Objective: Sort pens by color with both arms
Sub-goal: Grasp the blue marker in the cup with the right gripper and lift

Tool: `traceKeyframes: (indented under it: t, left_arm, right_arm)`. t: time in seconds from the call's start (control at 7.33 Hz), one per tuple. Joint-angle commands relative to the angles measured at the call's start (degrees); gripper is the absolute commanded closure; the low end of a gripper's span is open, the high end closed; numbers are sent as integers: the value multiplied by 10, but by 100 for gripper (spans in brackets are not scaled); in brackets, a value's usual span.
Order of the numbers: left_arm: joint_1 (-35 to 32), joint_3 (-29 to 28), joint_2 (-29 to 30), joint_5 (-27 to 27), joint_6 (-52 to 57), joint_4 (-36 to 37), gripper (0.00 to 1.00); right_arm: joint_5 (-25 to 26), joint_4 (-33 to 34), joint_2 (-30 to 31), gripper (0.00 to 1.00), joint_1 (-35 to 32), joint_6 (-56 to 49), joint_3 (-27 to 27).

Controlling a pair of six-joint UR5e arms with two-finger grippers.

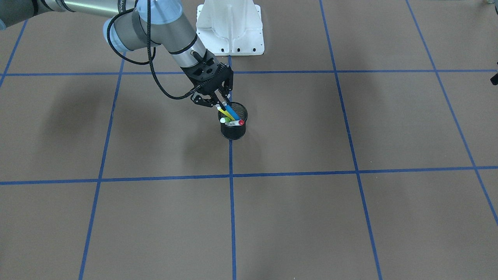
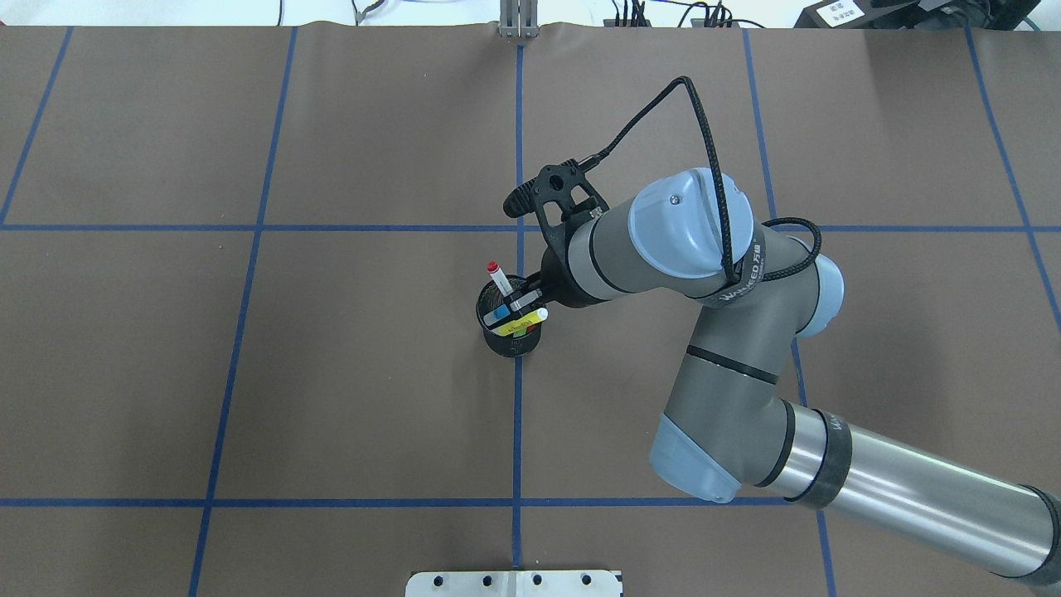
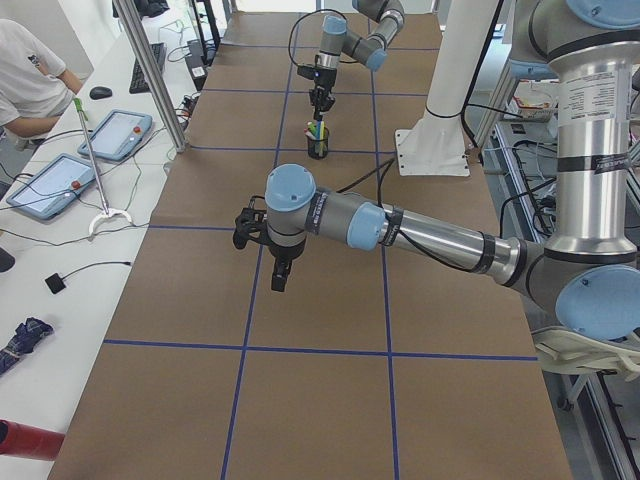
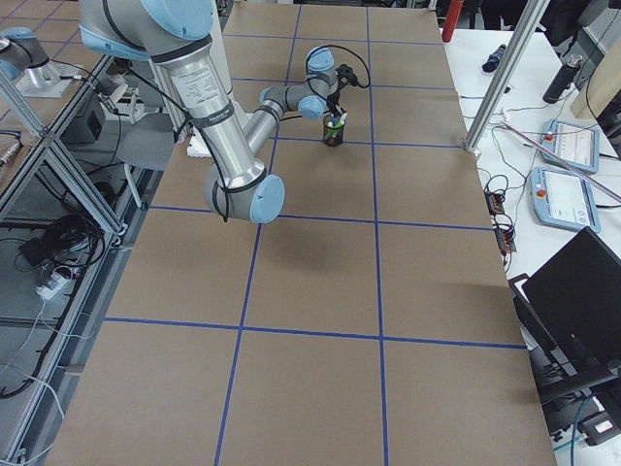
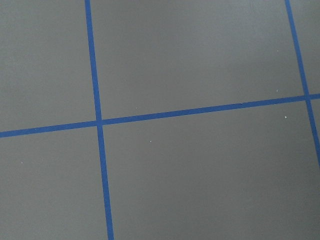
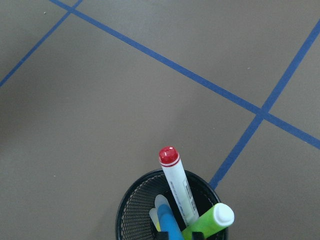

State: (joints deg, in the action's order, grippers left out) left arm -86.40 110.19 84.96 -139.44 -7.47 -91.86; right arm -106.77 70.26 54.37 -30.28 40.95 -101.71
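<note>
A black mesh cup (image 1: 233,130) stands on a blue tape line near the table's middle, with all the pens in it. The blue pen (image 1: 230,112) and yellow pen (image 1: 223,112) lean toward my right gripper (image 1: 222,102), whose fingers converge on the blue pen's top. The white pen with red cap (image 6: 175,185), the green pen (image 6: 212,220) and the blue pen (image 6: 167,225) fill the bottom of the right wrist view. My left gripper (image 3: 280,283) hangs above bare table far from the cup; I cannot tell whether it is open or shut.
Blue tape lines (image 2: 519,431) divide the brown table into squares. The white base mount (image 1: 229,27) is at the robot's edge. A person (image 3: 25,70) sits at a side desk with tablets (image 3: 125,130), behind a metal post (image 3: 150,70).
</note>
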Motion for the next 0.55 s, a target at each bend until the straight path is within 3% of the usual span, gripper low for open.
traceKeyframes:
  t: [0.0, 0.41]
  left_arm:
    - [0, 0, -1, -3, 0, 1, 0]
    - [0, 1, 0, -3, 0, 1, 0]
  right_arm:
    - [-18, 56, -5, 100, -21, 0, -51]
    - [-64, 71, -4, 100, -107, 0, -82]
